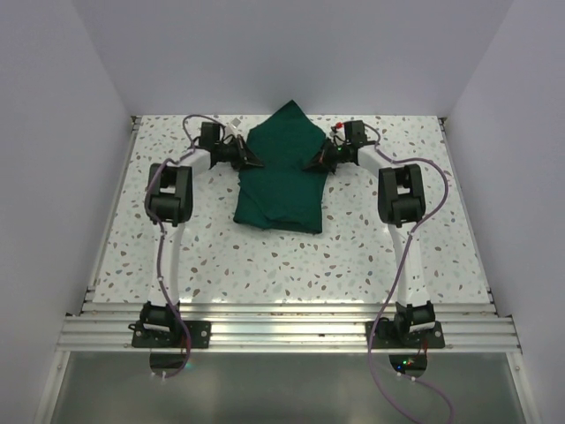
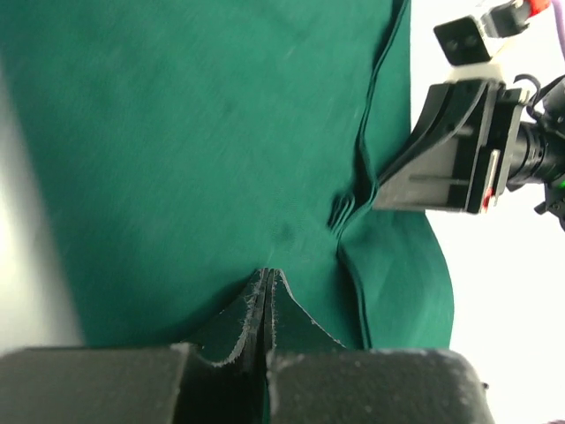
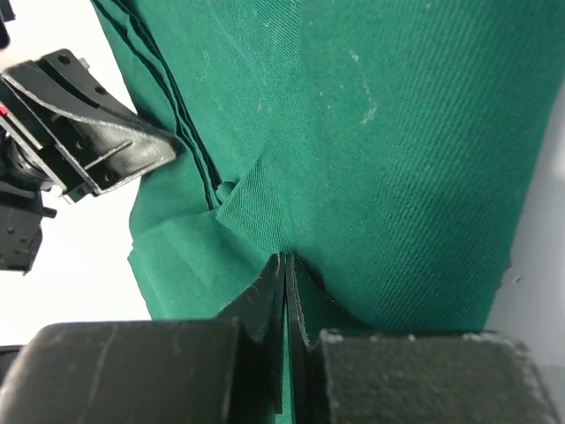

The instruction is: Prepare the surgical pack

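The dark green cloth [image 1: 282, 177] lies as a folded bundle at the back middle of the table, its far part raised into a peak. My left gripper [image 1: 253, 162] is shut on the cloth's left edge [image 2: 221, 159]. My right gripper [image 1: 311, 164] is shut on the cloth's right edge [image 3: 388, 132]. In the left wrist view the right gripper [image 2: 375, 205] shows across the cloth, and in the right wrist view the left gripper [image 3: 181, 146] shows opposite.
The speckled table [image 1: 291, 265] is walled by white panels on three sides. An aluminium rail [image 1: 282, 331] with both arm bases runs along the near edge. Purple cables [image 1: 163, 256] trail along both arms.
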### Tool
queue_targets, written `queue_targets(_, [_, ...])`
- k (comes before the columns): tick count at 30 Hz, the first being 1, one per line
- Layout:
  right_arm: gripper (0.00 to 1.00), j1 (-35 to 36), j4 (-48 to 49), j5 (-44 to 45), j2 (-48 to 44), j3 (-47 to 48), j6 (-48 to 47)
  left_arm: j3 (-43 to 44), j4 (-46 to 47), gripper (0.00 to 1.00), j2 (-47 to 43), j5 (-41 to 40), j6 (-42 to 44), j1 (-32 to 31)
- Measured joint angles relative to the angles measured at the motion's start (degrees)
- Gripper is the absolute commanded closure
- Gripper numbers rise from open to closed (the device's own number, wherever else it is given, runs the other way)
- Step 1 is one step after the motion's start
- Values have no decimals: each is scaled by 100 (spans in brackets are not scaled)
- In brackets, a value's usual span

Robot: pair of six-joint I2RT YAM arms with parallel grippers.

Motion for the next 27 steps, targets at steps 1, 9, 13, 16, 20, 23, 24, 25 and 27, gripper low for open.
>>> queue_targets(1, [100,0,-37,-13,0,0,-42,-155,-76,100,-107,-2,31,35])
queue_targets(9, [100,15,-225,-326,-212,-459,-446,-1095,-675,100,-763,-9,459,212])
queue_targets(13, [100,28,-374,-435,-426,-831,-675,-1674,-732,100,-1102,7,551,212])
queue_targets(16, [100,35,-444,-487,-643,-1211,-800,-2144,-693,100,-1375,26,610,212])
queue_targets(20, [100,42,-581,-610,-831,-1561,-970,-2916,-636,100,-1794,138,651,214])
queue_targets(23, [100,61,-796,-579,-861,-1521,-1113,-2927,-763,100,-1838,164,809,212])
queue_targets(24, [100,66,-903,-529,-863,-1462,-1172,-2894,-822,100,-1845,157,885,210])
queue_targets(25, [98,68,-1019,-459,-868,-1392,-1226,-2846,-916,100,-1853,125,975,208])
queue_targets(27, [96,70,-1220,-267,-872,-1237,-1300,-2798,-1023,92,-1904,-2,1084,203])
